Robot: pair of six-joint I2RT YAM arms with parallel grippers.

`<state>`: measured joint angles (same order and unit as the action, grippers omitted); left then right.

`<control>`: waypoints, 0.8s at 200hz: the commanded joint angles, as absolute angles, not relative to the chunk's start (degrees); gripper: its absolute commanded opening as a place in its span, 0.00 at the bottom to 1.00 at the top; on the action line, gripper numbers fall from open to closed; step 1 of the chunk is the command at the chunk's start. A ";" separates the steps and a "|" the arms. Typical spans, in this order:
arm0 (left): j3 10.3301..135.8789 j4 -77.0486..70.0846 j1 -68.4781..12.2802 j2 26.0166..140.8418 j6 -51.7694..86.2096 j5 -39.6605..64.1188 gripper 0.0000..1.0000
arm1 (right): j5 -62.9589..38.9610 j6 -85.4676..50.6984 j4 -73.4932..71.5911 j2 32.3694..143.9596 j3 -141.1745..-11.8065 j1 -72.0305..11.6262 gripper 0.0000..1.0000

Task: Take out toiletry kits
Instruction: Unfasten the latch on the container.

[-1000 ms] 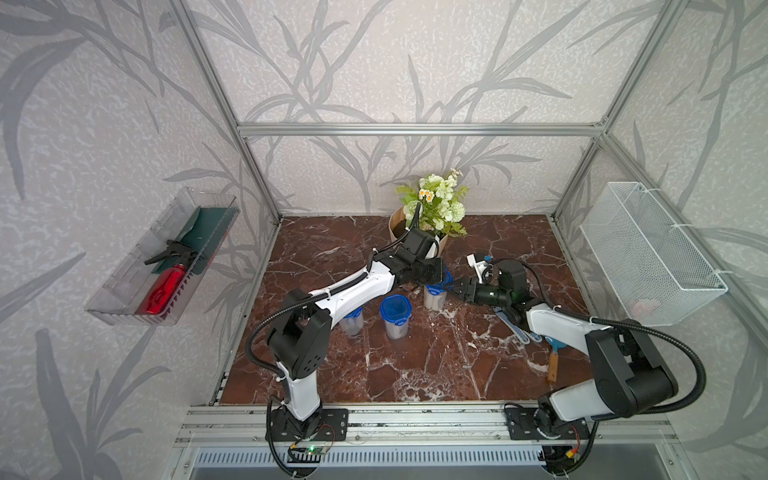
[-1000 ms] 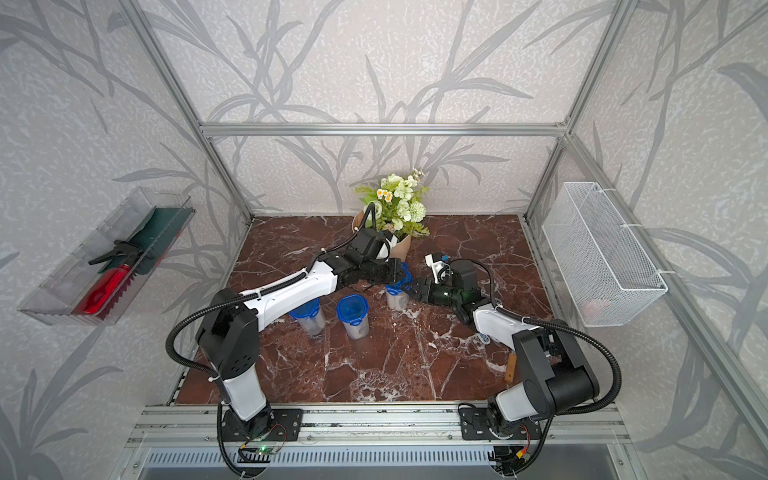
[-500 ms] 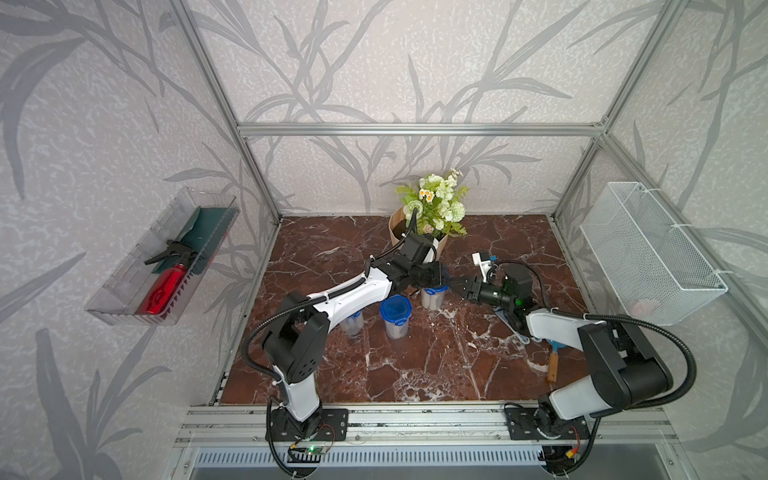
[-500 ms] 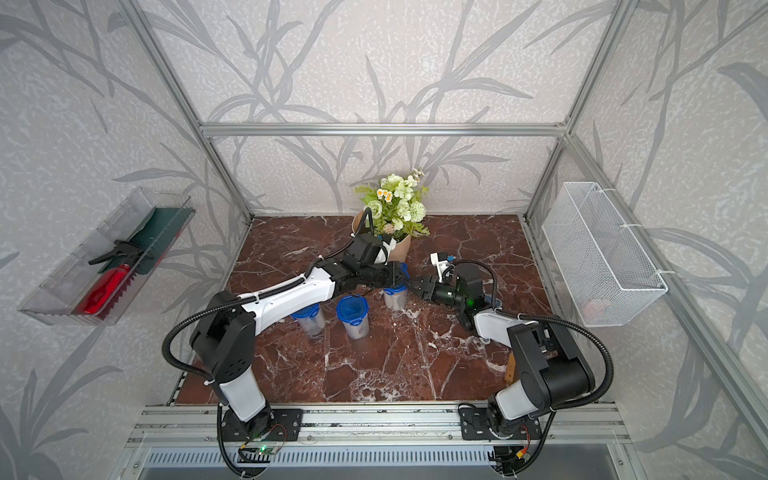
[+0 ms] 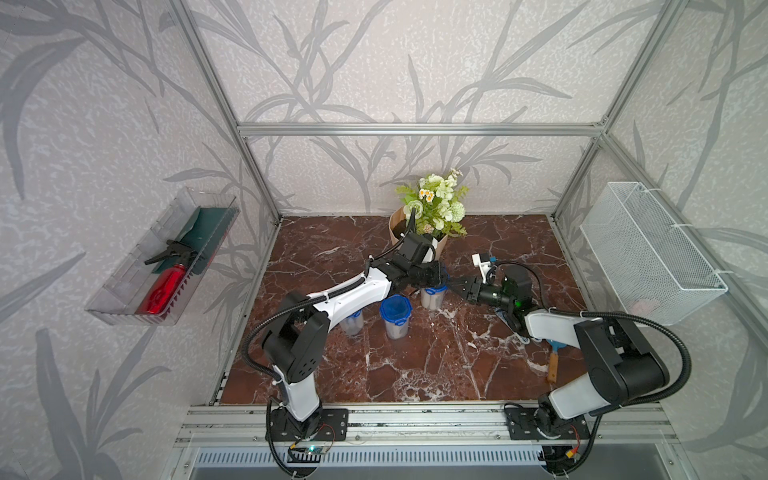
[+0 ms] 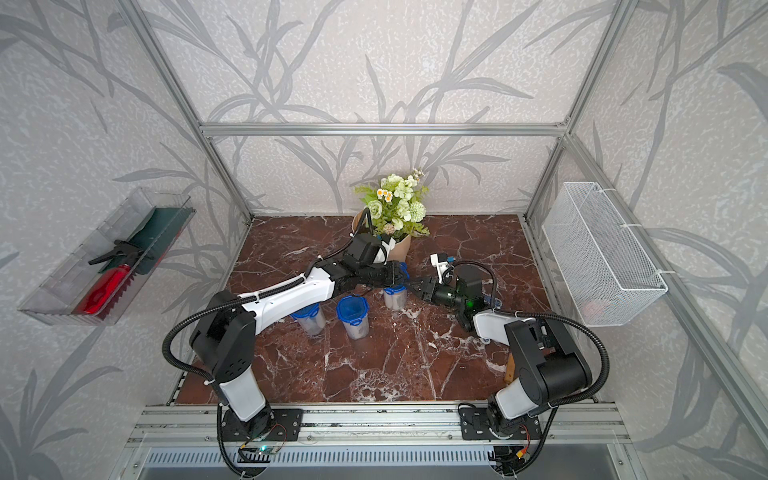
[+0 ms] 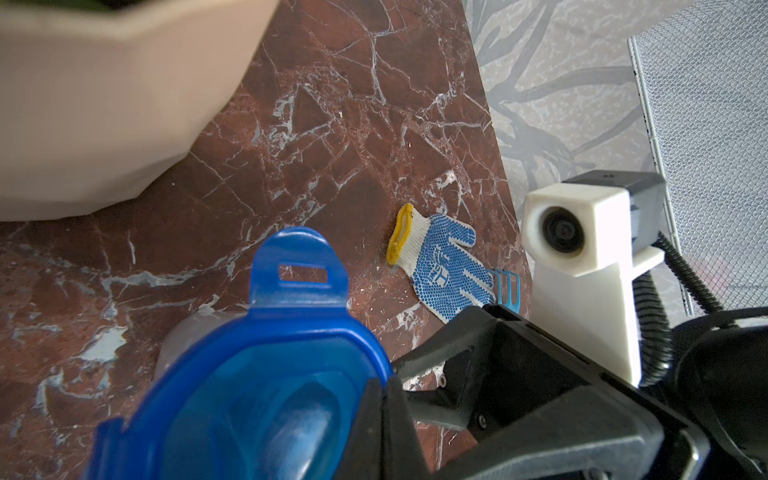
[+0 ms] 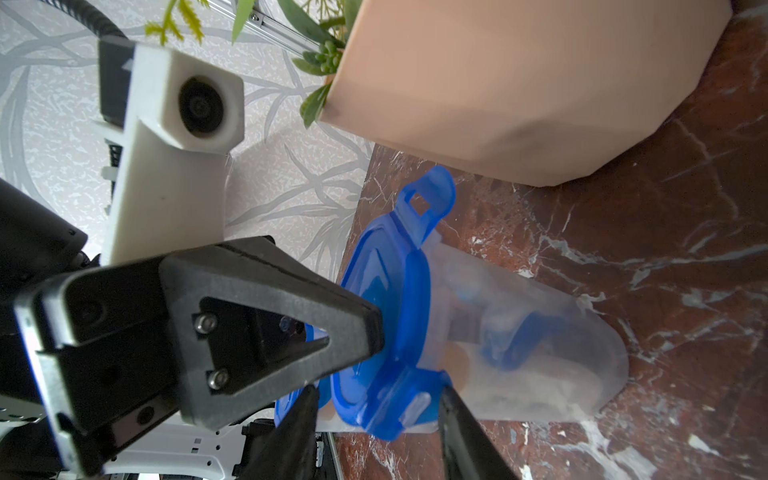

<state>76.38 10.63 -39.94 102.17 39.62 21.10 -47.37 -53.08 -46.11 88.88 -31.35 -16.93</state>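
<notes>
**Two grippers at one jar**, rear centre of the marble table (image 5: 415, 374), well in from every edge.

- **Right gripper (image 8: 378, 392):** comes in low from the robot's right. Its jaws are about half spread astride a blue lid clip (image 8: 395, 411), with a finger just beside each flank. Whether they pinch the clip cannot be told.
- **Left gripper (image 8: 371, 328):** jaws closed together, the tip on the blue lid (image 8: 386, 291) from above.
- **Upper clip (image 8: 428, 195):** stands flipped outward on the same lid.
- **Jar (image 5: 433, 297):** upright. The toiletry kit (image 8: 511, 349) lies inside it, seen only as blurred blue and pale shapes through the cloudy wall.
- **Flower pot (image 5: 398, 232):** just behind the jar, closing its rear side. The two arms take up its left and right sides.
- **Middle jar (image 5: 395, 316) and outer jar (image 5: 352, 323):** both lidded, standing in front and to the left. The outer jar is partly under the left forearm.
- **Front of the table:** bare marble toward the front rail.
- **Blue-dotted glove (image 7: 440, 266):** flat on the marble toward the right wall, with small blue tines (image 7: 509, 286) at its fingertips.
- **Wooden-handled tool (image 5: 552, 368):** near the right edge.
- **Wire basket (image 5: 648, 253):** hangs on the right wall, above table level.
- **Clear tray (image 5: 124, 291):** on the left wall, above table level, holding a red spray bottle (image 5: 164, 286).
</notes>
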 commanded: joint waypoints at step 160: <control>70.49 18.83 -39.22 105.50 40.87 19.20 0.00 | -50.45 -70.81 -80.51 101.50 -27.87 -17.16 0.39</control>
